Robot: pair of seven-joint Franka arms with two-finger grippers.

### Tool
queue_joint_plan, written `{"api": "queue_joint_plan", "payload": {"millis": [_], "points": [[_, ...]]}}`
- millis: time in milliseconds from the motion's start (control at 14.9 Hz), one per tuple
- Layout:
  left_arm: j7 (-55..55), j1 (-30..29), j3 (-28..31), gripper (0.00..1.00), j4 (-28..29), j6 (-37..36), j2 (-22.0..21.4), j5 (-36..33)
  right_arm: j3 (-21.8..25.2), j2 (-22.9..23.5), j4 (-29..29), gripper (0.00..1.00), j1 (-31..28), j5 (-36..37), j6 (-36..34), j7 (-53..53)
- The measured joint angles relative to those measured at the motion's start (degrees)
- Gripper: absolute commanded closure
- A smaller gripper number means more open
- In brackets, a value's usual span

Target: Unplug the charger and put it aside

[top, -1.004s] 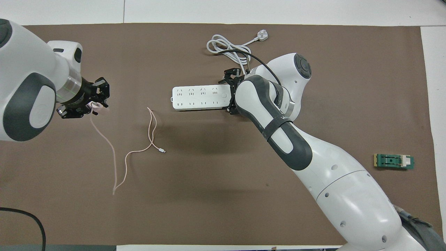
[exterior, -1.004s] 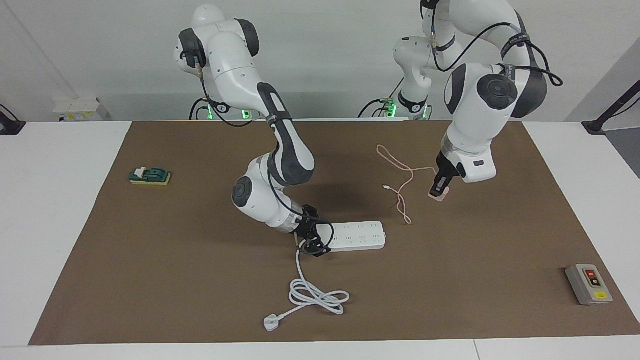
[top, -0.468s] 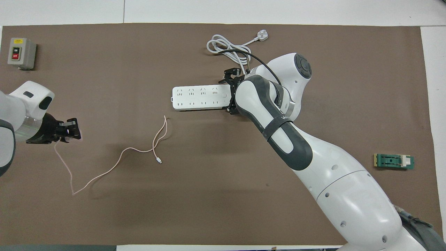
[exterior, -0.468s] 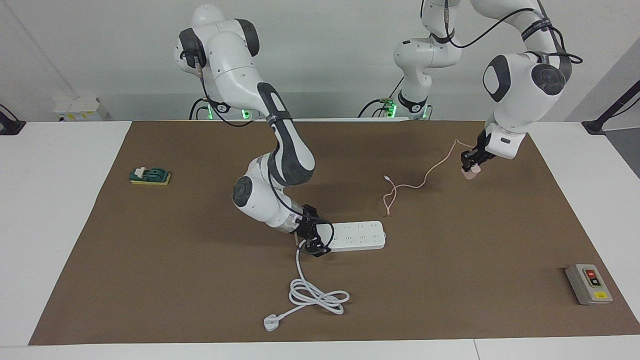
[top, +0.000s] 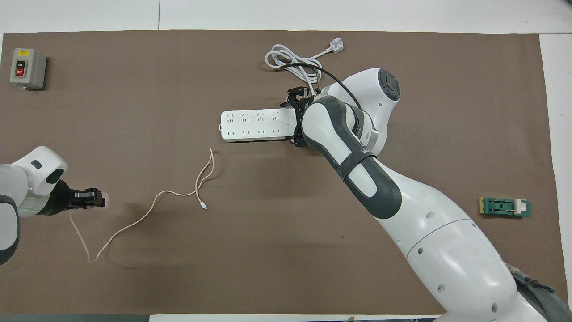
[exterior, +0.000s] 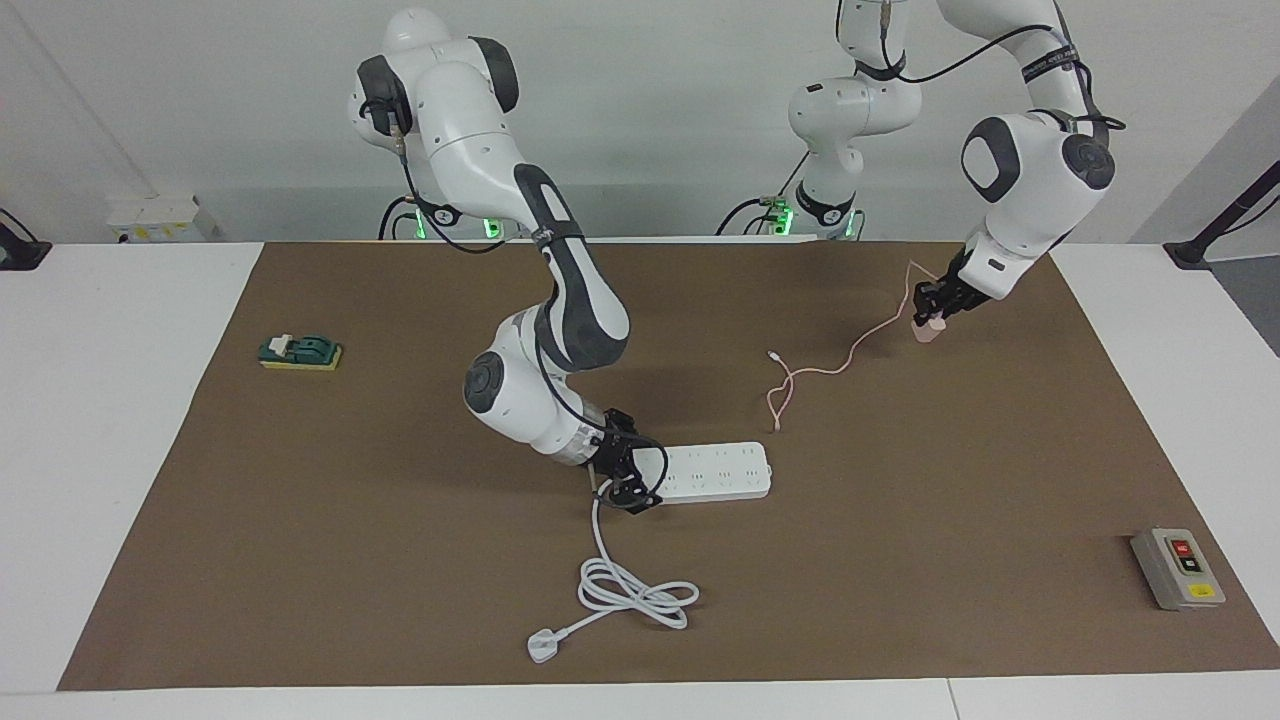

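The charger (exterior: 928, 334) (top: 106, 199), a small pale pink cube, is clamped in my left gripper (exterior: 932, 312) (top: 96, 199), which is shut on it low over the mat at the left arm's end of the table. Its thin pink cable (exterior: 850, 355) (top: 147, 213) trails across the mat toward the white power strip (exterior: 715, 472) (top: 257, 125), and its free connector (top: 203, 206) lies loose. The charger is out of the strip and well apart from it. My right gripper (exterior: 625, 482) (top: 296, 118) is open over the strip's cord end, fingers on either side.
The strip's thick white cord (exterior: 630, 590) (top: 290, 60) lies coiled farther from the robots than the strip. A grey button box (exterior: 1177, 568) (top: 27, 68) sits at the left arm's end. A green block (exterior: 300, 352) (top: 505, 207) lies toward the right arm's end.
My left gripper carried the charger away from the power strip, toward the left arm's end and nearer the robots, dragging the cable along. The right arm and the strip stayed still.
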State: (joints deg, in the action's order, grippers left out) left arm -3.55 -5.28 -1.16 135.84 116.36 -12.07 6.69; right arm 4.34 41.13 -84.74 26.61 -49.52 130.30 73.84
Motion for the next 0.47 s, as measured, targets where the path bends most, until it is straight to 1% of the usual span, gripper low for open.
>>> {"api": "queue_joint_plan", "payload": {"millis": [134, 268, 401, 468], "points": [[-0.2, 0.0, -0.4, 1.0, 1.6, 0.9, -0.6, 2.3, 0.1, -0.3, -0.1, 0.0, 0.0, 0.0, 0.0, 0.0], [-0.2, 0.1, -0.5, 1.0, 3.4, 3.3, -0.8, 3.1, 0.5, -1.4, -0.4, 0.0, -0.2, 0.0, -0.9, 0.2], [-0.6, 0.3, -0.5, 1.0, 5.0, 5.9, -0.8, 3.4, 1.8, -3.7, -0.4, 0.0, -1.2, 0.0, -2.4, 0.3], [-1.3, 0.4, -0.5, 1.0, 5.5, 6.6, -0.8, 3.4, 2.5, -5.2, -0.5, 0.0, -2.2, 0.0, -4.5, 0.3]]}}
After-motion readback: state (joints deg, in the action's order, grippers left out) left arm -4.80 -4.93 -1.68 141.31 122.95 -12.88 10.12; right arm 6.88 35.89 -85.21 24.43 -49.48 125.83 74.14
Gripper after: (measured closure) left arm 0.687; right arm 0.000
